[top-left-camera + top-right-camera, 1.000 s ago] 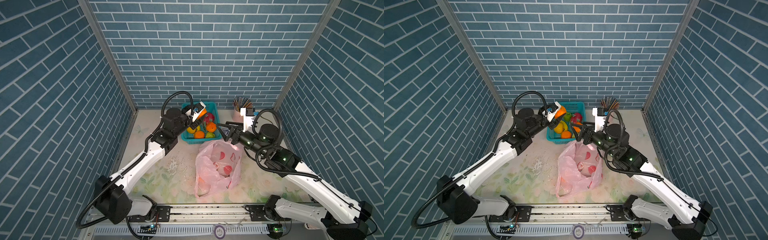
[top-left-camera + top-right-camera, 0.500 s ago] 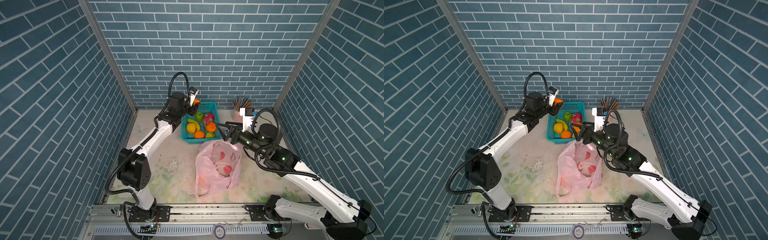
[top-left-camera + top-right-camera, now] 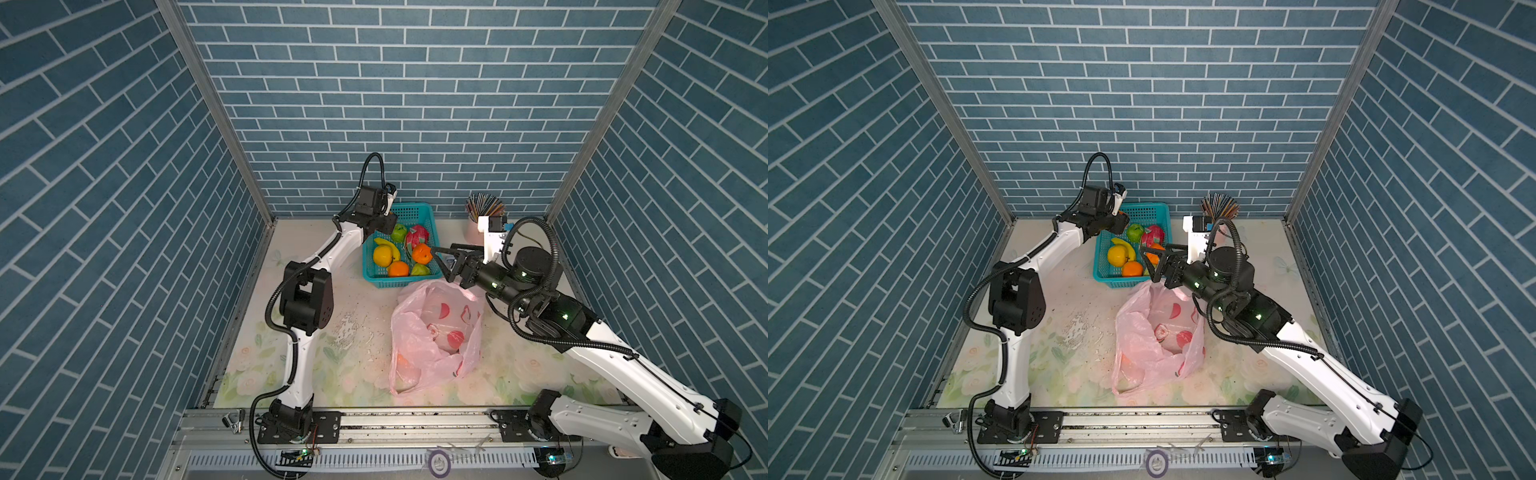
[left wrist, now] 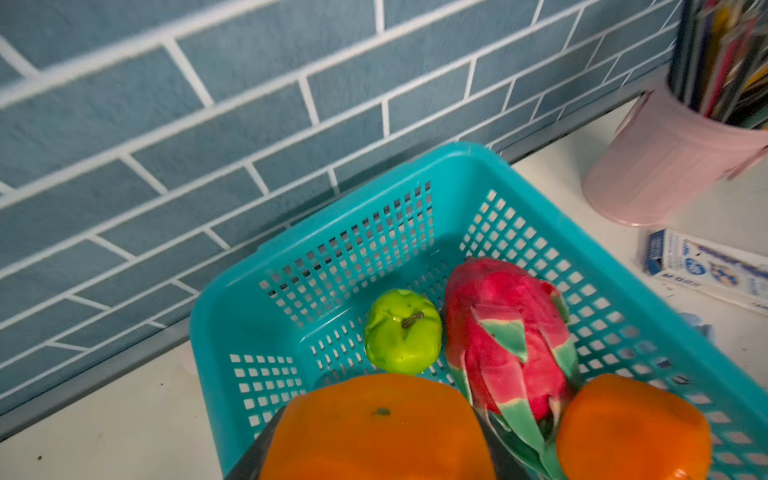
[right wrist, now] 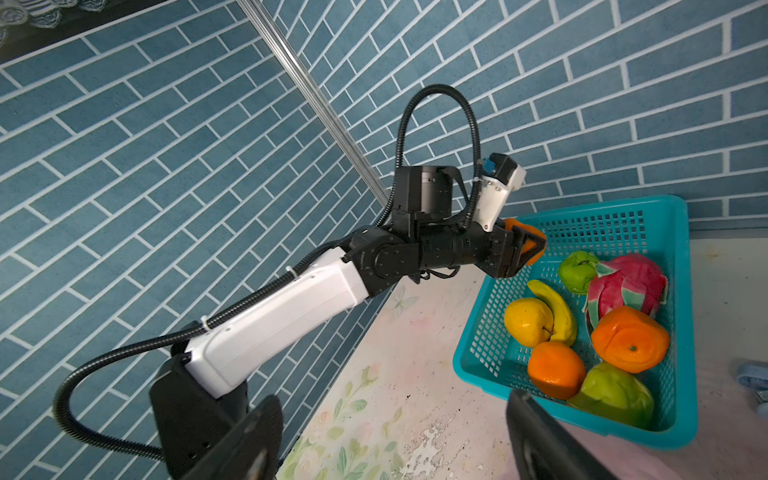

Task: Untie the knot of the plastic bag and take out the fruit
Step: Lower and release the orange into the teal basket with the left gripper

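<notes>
Your left gripper clasps an orange over the basket, upper middle in both top views. Your right gripper gapes empty beside the bag, centre frame, untied; at least 1 fruit looks left inside

Print on the blue-white box is too blurred to read

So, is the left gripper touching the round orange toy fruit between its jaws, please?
Touching: the right wrist view shows the left gripper clamping the round orange toy fruit.
</notes>
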Robot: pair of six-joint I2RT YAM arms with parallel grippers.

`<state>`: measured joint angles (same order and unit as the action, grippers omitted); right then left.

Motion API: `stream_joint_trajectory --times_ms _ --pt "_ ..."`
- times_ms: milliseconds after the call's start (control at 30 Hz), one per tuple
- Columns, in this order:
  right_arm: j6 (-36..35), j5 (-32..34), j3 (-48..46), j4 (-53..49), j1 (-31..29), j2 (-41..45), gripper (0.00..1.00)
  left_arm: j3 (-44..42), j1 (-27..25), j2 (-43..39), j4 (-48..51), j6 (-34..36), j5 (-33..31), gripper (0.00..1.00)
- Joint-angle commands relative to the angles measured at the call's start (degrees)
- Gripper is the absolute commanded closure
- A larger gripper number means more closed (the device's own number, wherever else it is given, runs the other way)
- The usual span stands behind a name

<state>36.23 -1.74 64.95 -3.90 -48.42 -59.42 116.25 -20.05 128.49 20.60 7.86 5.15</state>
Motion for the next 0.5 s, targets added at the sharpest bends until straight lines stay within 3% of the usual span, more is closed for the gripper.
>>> stream_joint_trajectory --times_ms 0,200,467 --pt "1.44 0.87 -0.08 -0.09 0.08 0.0 0.15 4.31 0.41 3.35 5.11 0.35 -3.32 0.5" --pt "1.39 0.79 -0.08 -0.05 0.17 -0.32 0.15 11.29 0.45 10.43 9.03 2.89 -7.34 0.5" --pt "1.17 -0.05 0.87 -0.29 0.23 -1.64 0.15 17.22 0.48 17.05 10.41 4.45 -6.55 0.5"
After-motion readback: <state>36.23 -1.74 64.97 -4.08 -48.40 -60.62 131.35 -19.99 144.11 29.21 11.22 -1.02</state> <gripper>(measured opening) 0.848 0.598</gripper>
